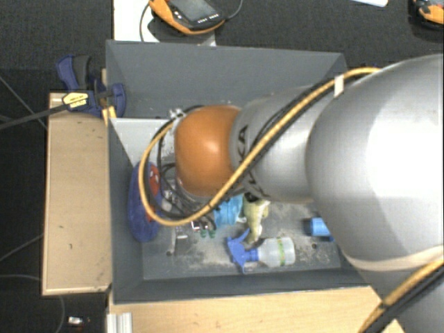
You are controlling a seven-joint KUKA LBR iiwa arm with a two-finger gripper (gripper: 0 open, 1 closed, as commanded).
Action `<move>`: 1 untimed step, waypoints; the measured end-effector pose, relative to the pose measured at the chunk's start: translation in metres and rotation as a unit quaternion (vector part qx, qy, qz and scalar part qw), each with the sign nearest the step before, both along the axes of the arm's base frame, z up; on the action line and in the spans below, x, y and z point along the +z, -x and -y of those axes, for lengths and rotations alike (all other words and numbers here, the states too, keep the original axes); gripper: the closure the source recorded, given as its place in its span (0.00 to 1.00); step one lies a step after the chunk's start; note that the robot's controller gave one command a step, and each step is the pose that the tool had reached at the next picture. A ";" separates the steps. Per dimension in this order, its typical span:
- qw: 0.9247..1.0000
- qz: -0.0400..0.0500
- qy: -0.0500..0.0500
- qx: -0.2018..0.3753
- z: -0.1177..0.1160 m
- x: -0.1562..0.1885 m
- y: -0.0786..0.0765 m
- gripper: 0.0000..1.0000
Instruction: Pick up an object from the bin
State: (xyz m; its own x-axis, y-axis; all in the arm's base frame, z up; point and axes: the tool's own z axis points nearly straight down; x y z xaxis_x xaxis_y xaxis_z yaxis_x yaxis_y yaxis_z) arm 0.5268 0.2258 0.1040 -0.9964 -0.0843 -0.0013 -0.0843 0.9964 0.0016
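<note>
Against the left wall of the grey bin (222, 75) lies a dark blue soft thing (141, 217), bunched and rounded. A small red thing (154, 179) sits just beside its far end. A yellow cable (147, 193) of the robot loops over both.

Right of them, over the left half of the bin floor, the pincer (186, 222) hangs below the round orange cover (203, 150) of the wrist. It points down toward the floor. The cover and the dark wrist parts hide most of it, so I cannot tell whether it is open or closed. The things nearest to it are the dark blue soft thing on its left and a light blue thing (229, 211) just on its right, near the middle of the floor. Which of the two it is over cannot be told.

Touching the light blue thing on its right is a pale yellowish piece (255, 217). Toward the front wall from these lies a clear bottle-like thing (279, 252) on its side, with a darker blue part (239, 250) at its left end. Farther right, near the right wall, a small blue block (318, 227) lies apart from the rest.

The arm (368, 165), thick and silver-grey, comes in over the bin's right front corner. It crosses above the right half of the bin, slanting toward the back left, and ends at the orange cover, where the wrist turns downward.
</note>
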 end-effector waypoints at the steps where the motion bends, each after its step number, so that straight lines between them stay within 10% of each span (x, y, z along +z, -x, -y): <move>1: 0.999 0.004 -0.002 -0.034 0.061 0.037 -0.019 0.00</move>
